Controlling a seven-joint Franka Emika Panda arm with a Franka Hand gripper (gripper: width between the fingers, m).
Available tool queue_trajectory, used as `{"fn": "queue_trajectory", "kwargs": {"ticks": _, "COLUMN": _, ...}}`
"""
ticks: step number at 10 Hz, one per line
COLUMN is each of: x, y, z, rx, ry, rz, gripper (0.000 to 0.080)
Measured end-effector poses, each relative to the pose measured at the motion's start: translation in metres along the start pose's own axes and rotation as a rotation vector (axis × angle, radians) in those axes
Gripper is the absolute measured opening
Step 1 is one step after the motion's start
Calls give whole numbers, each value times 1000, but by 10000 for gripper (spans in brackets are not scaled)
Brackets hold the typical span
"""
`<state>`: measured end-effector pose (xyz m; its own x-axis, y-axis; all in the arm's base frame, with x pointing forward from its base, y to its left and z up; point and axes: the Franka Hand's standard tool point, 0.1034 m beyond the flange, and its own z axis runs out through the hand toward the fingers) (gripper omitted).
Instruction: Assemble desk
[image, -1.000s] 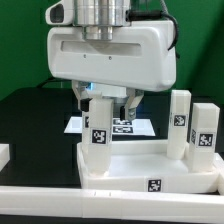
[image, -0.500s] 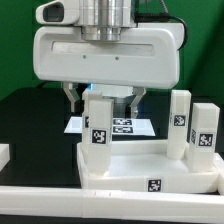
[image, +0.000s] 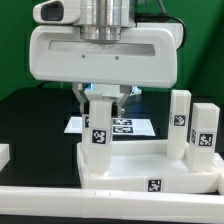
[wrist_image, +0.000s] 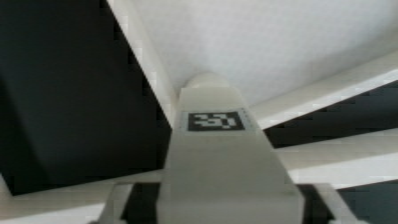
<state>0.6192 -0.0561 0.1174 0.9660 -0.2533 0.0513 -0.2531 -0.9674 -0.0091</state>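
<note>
Inspection of the exterior view showed me the desk top (image: 150, 168) lying upside down at the front of the black table (image: 30, 115), its rim facing up. Four leg blocks stood upright on it. The near leg (image: 99, 125) rose from the corner on the exterior view's left, and the gripper (image: 102, 97) sat directly over its upper end. I saw one dark finger (image: 82, 97) against the leg's side toward the exterior view's left and the other (image: 122, 96) against the opposite side, so I judged the pincer closed around the leg, though the arm's bulky white housing hid part of the contact. Two further legs (image: 180, 122) (image: 203, 128) stood at the two corners on the exterior view's right, each bearing a black-and-white tag. Behind the held leg, the marker board (image: 132, 126) lay flat on the table, partly covered.

My wrist view looked straight down the gripped leg (wrist_image: 217, 150), whose tag (wrist_image: 217, 121) faced the camera. Both fingertips (wrist_image: 134, 203) pressed the leg's flanks near the picture's edge. Beyond the leg's far end the white desk top (wrist_image: 267, 40) met the black table (wrist_image: 71, 100).
</note>
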Motion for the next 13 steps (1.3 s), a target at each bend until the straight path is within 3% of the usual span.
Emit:
{"fn": "queue_trajectory", "kwargs": {"ticks": 4, "x": 0, "y": 0, "z": 0, "rx": 1, "ry": 0, "rz": 116, "gripper": 288}}
{"fn": "queue_trajectory", "kwargs": {"ticks": 7, "x": 0, "y": 2, "z": 0, "rx": 28, "ry": -5, "rz": 415, "gripper": 289}}
{"fn": "queue_trajectory", "kwargs": {"ticks": 13, "x": 1, "y": 3, "z": 1, "rx": 45, "ry": -20, "rz": 999, "gripper": 290}}
